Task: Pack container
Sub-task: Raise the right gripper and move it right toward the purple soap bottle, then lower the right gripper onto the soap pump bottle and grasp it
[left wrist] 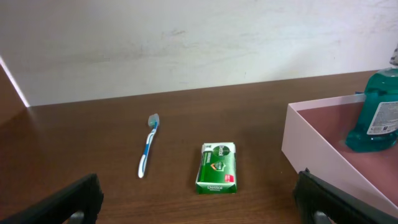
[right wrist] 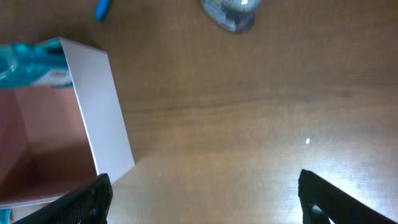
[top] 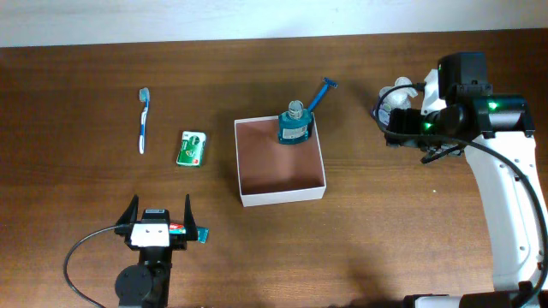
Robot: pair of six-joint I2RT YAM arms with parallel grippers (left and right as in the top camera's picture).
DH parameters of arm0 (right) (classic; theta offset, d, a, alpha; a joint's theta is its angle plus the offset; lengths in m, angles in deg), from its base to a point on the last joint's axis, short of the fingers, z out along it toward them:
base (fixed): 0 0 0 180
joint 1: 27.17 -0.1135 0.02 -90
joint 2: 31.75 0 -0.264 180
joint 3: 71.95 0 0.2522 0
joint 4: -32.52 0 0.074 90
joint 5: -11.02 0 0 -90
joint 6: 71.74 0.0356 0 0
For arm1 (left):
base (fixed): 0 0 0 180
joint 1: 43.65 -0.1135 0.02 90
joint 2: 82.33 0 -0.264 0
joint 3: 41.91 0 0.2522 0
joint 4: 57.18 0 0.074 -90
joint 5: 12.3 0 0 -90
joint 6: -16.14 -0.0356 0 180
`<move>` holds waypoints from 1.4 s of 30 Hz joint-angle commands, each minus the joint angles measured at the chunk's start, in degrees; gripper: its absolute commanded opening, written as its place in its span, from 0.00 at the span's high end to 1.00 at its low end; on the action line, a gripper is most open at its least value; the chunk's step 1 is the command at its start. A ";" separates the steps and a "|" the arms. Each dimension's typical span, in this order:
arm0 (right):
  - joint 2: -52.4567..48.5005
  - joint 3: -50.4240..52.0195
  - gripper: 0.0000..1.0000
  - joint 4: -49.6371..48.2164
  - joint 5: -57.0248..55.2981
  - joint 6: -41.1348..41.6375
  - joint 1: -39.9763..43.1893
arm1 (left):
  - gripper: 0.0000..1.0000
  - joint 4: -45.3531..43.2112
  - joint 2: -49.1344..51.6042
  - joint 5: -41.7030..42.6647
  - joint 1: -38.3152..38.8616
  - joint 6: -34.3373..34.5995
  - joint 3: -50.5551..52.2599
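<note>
The container (top: 282,195) is a square white-walled box with a reddish-brown floor at the table's middle. A teal mouthwash bottle (top: 294,127) stands in its far right corner. A blue razor (top: 323,91) lies just beyond its far wall. A blue-and-white toothbrush (top: 144,120) and a small green packet (top: 193,147) lie to its left. My left gripper (top: 158,224) is open and empty near the front edge, facing the packet (left wrist: 216,167), the toothbrush (left wrist: 147,148) and the container's wall (left wrist: 311,155). My right gripper (top: 384,114) is open and empty over bare table right of the container (right wrist: 102,106).
A small whitish rounded item (top: 399,89) lies beside my right arm at the back right; it shows at the top of the right wrist view (right wrist: 231,12). A red-and-teal pack (top: 204,233) lies by my left gripper. A pale wall bounds the table's far edge.
</note>
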 commanded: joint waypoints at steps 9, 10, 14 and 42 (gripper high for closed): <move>0.52 -0.39 0.02 -10.32 -2.67 -0.35 0.52 | 0.01 0.42 0.02 -0.48 0.22 -1.11 0.02; 0.52 -0.13 0.02 -11.61 -2.64 -0.35 0.52 | 0.01 0.42 0.02 -0.48 0.22 -1.11 0.02; -0.22 0.31 0.02 -15.26 -2.95 -0.39 0.52 | 0.01 0.39 0.02 -0.48 0.22 -1.11 0.02; -12.46 0.28 0.02 -38.60 -8.17 -19.91 0.59 | 0.01 0.39 0.02 -0.48 0.22 -1.11 0.02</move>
